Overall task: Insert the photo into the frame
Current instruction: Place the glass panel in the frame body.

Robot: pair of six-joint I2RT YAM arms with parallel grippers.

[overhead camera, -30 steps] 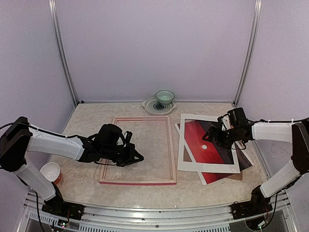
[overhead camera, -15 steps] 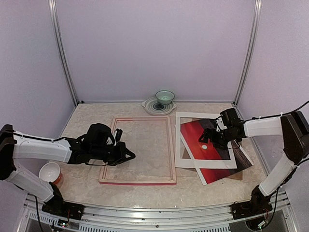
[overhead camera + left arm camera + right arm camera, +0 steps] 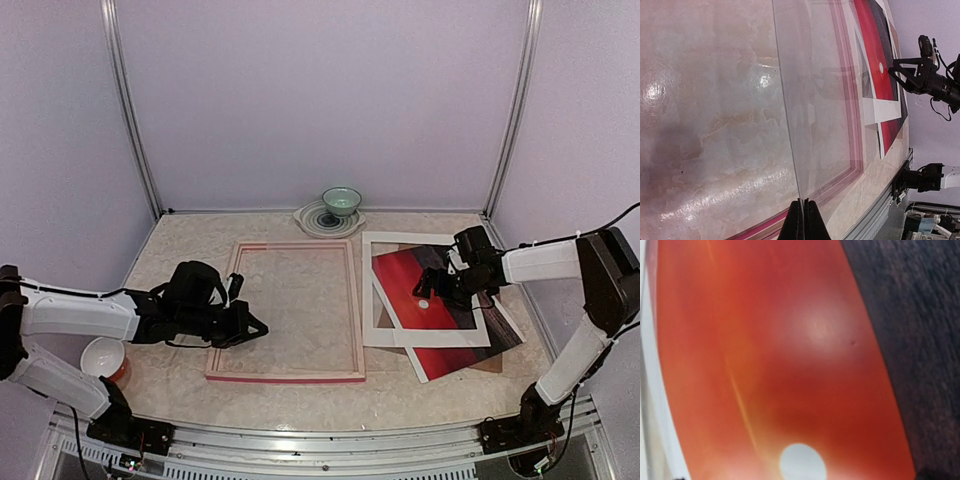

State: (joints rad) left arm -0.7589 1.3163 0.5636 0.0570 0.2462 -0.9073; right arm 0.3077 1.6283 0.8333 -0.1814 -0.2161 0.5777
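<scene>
Step in hand: getting hold of the print. The large rectangular sunset photo (image 3: pixel 405 283), red sky with a white sun dot over dark sea, is not yet in the large thin-railed rectangular frame (image 3: pixel 286 377) of pale wood with pink-red edges.
Photo: flat on the bench (image 3: pixel 190 250), just right of the frame and under a white card mat (image 3: pixel 425 337) with a rectangular window. Its near right corner pokes out past the mat, with a brown hardboard sheet (image 3: pixel 493 364) showing beneath.
Frame: flat at mid bench, the marbled surface showing through its opening. In the left wrist view a faint straight line crosses it, perhaps the edge of a clear pane; I cannot tell.
Right jaws: released and spread wide at the end of the right arm (image 3: pixel 545 262), low over the red sky near the sun dot. I cannot tell whether they touch the print.
Left jaws: clenched at the end of the left arm (image 3: pixel 90 310), tips over the frame's opening, inside the left rail. I cannot tell whether anything thin is nipped between them.
Next move: likely needs the mat slid or lifted clear. Then an edge of the thin print must be caught, probably at the exposed corner, carried left and squared to the rails.
Surface: pale, glossy, marbled bench with a metal rail (image 3: pixel 330 440) along the near edge.
Room: lilac walls (image 3: pixel 320 100) with aluminium posts (image 3: pixel 130 110) in the back corners. A pale green bowl (image 3: pixel 341 201) sits on a ringed plate (image 3: pixel 310 222) at the back, and a white cup (image 3: pixel 103 353) stands near left.
</scene>
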